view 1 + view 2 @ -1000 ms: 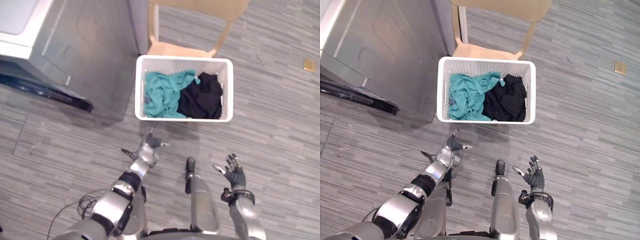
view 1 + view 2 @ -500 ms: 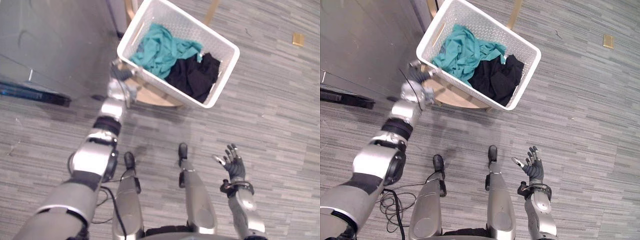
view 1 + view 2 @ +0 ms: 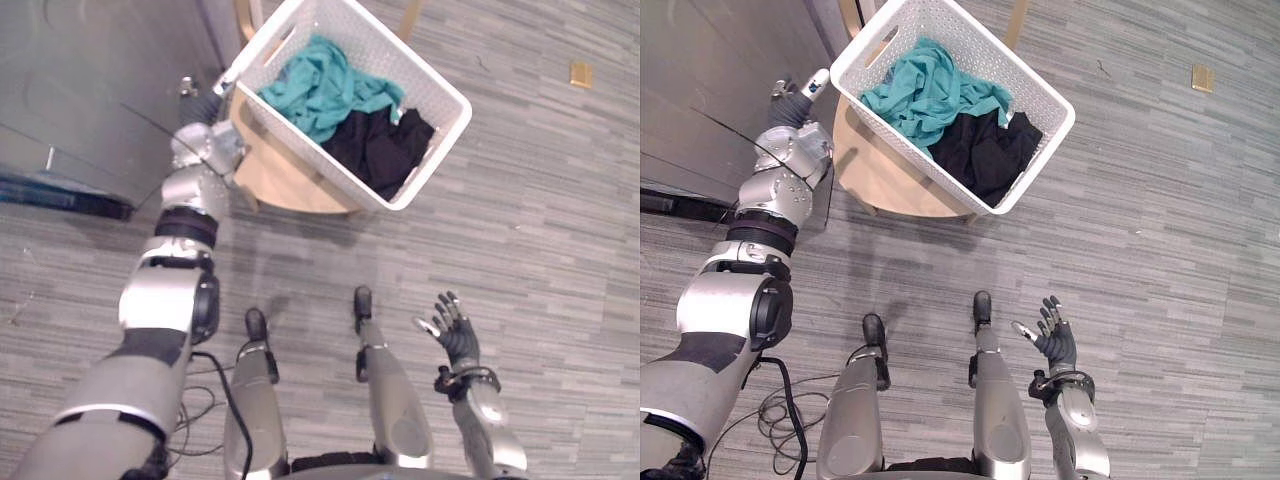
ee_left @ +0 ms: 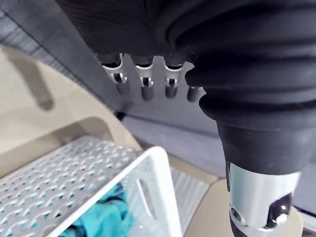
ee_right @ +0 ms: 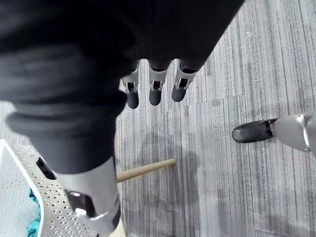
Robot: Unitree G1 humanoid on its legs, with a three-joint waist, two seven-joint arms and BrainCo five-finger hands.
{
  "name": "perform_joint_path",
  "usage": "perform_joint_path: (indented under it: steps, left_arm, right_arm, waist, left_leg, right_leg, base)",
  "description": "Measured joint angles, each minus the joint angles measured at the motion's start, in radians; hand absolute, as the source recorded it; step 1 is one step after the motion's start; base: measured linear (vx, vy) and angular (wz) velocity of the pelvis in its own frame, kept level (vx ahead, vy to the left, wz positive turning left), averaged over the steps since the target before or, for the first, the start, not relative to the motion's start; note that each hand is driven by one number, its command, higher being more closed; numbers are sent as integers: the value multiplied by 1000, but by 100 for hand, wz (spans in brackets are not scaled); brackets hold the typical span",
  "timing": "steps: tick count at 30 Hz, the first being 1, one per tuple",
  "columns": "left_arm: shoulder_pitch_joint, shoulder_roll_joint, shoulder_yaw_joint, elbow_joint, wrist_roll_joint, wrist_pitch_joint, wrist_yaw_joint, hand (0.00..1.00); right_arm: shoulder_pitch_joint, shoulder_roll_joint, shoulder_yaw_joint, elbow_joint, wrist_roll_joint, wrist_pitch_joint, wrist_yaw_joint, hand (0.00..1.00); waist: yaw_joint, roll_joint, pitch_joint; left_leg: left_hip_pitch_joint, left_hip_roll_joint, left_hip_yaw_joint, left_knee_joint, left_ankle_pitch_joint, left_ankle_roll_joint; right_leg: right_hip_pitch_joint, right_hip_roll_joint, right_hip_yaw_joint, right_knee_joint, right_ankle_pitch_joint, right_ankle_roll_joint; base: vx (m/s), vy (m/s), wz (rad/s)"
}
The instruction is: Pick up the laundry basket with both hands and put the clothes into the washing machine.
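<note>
The white laundry basket stands on a light wooden chair, turned at an angle. Inside it a teal garment lies beside a black garment. My left hand is raised beside the basket's left corner, fingers straight and holding nothing; the basket's rim and a handle slot lie just past them. My right hand hangs low over the floor at the lower right, far from the basket, with its fingers spread open.
The grey washing machine fills the upper left, with a dark edge low on its front. A small tan object lies on the striped grey floor at the upper right. A chair leg shows in the right wrist view.
The camera has shifted, and the basket has turned on the chair. My left arm has swung up from near the floor to the basket's left corner. My right hand stays low.
</note>
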State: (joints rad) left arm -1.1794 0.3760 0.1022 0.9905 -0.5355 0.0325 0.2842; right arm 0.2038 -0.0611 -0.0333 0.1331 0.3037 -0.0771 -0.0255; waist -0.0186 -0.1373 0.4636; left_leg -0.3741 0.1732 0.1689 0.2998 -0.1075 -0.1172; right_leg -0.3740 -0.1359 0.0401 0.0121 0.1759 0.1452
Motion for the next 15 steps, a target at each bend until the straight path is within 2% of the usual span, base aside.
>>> perform_joint_path:
  steps: [4,7,9,12,13,15]
  left_arm:
    - [74,17,23,0,7,0,-2,0]
    - [143,45,23,-27,7,-18,-17,0]
    - [244,48,22,-129,7,-32,-21,0]
    - [479,27,21,-377,41,-72,-6,0]
    - [550,1,20,-451,59,-84,6,0]
    - [737,-100,17,-604,109,-105,17,0]
  right_arm:
    - [33,-1,0,3,-1,1,22,0]
    - [37,-1,0,16,-5,1,31,0]
    - [36,-1,0,40,-9,1,31,0]
    - [17,-6,-3,109,-42,0,30,0]
    - [6,-8,-7,139,-49,-1,30,0]
    - [-51,-30,-10,239,-73,0,29,0]
  waist:
    - [2,9,-77]
    - [2,19,-102]
    - [4,27,-128]
    - [15,51,-152]
    - [28,58,-155]
    - [64,76,-169]
  left_leg:
    - [-2,0,-5,-2,0,0]
    - [18,-4,-17,-6,0,0]
    - [18,-10,-30,-14,1,1]
    - [13,-20,-64,-23,9,2]
    - [13,-22,-77,-23,12,2]
    - [9,-40,-110,-47,32,4]
  right_leg:
    - [7,0,-4,-18,9,0]
    - [34,-3,-12,-23,8,0]
    - [39,-7,-19,-31,8,0]
    - [60,-14,-54,-41,7,0]
    - [68,-15,-67,-43,6,0]
    - [81,-30,-97,-49,3,3]
  base:
    - [-18,-5,2]
    - [-37,1,8]
    - [-44,1,15]
    - [-11,-1,30]
    - [-3,5,39]
    - [-5,17,50]
